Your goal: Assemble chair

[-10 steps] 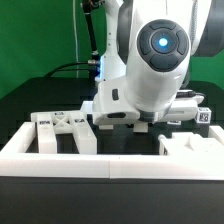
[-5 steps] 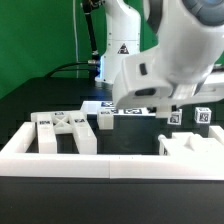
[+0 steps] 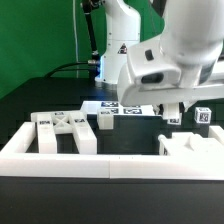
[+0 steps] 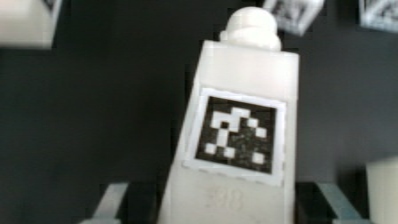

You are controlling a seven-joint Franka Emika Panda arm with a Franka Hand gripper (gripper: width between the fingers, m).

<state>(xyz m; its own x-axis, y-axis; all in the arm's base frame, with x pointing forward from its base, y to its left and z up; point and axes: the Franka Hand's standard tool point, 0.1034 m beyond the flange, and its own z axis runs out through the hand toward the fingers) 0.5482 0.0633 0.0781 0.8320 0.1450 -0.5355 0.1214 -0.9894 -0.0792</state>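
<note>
arm [image 3: 160, 55] leans to the exterior view's right, wrist angled down, gripper [image 3: 172, 110] clamped on post [image 4: 240, 110].

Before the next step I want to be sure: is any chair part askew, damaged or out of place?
Nothing stands out. The end effector grips a square white post, its tag and end peg intact. The frame piece and small block lie on the table behind the rail, with no visible damage.

A bright green backdrop [image 3: 40, 30] fills the wall behind. A matte black counter [image 3: 30, 100] stretches below it, bordered in front by a long white rail [image 3: 100, 165]. A dark cable [image 3: 66, 68] trails along the back. Lighting is even.
</note>
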